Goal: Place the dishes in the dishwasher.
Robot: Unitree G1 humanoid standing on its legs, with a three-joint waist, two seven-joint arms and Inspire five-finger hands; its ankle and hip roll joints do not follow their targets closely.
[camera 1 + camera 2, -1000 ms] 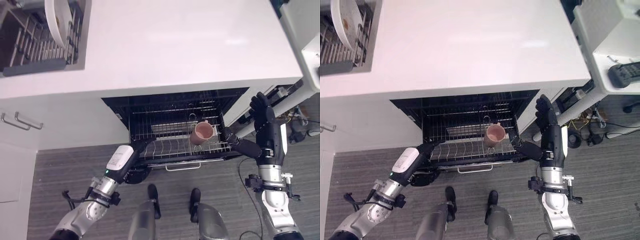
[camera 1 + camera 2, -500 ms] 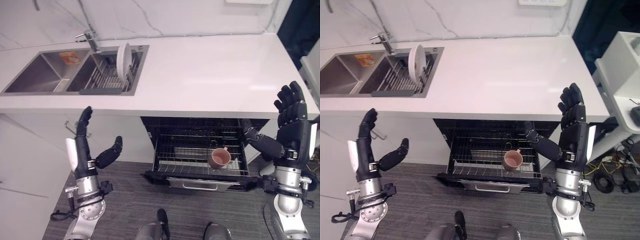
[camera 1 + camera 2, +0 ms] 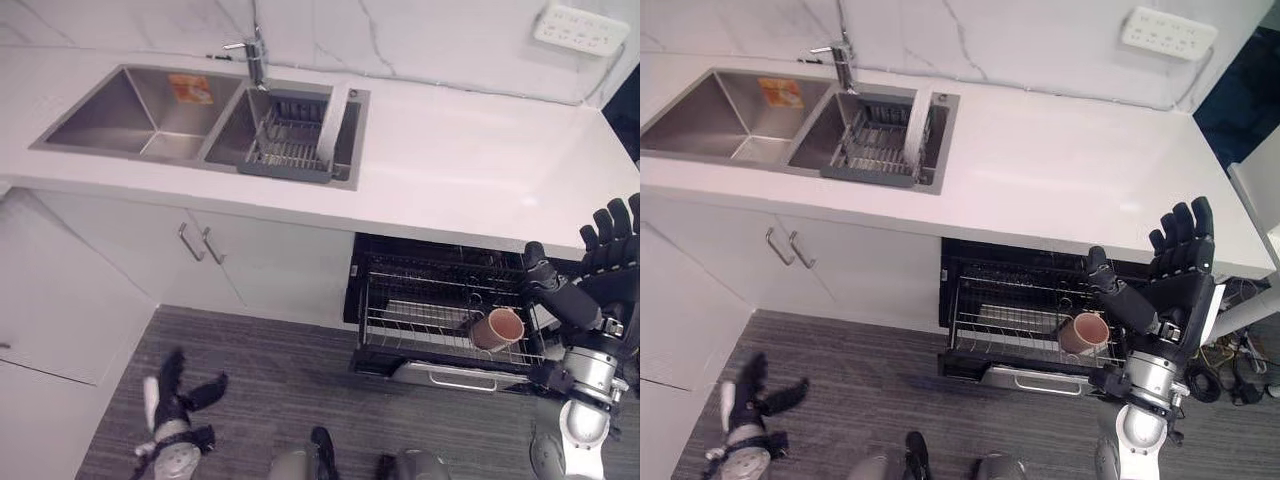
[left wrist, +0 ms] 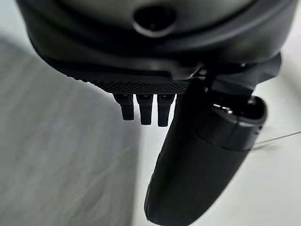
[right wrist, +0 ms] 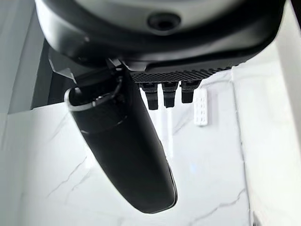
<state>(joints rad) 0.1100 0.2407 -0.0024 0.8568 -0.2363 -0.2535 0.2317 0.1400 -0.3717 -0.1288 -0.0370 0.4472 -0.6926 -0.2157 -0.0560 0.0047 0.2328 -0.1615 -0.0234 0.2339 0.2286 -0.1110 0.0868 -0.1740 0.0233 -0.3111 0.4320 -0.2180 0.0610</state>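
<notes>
My right robot hand [image 3: 1180, 265] is up beside the open dishwasher [image 3: 1025, 320], fingers straight and spread, thumb out, grasping nothing. The pink cup [image 3: 1085, 333] stands upright in the pulled-out wire rack [image 3: 420, 325], toward the rack's right near corner, mouth facing up. Far off to the left, a white plate [image 3: 331, 118] stands on edge in the drying rack [image 3: 875, 150] inside the right basin of the sink [image 3: 140, 115], set into the white table [image 3: 1060, 180]. My left robot hand [image 3: 180, 395] hangs low over the grey floor [image 3: 880, 390], well left of the dishwasher, fingers relaxed and released, empty.
</notes>
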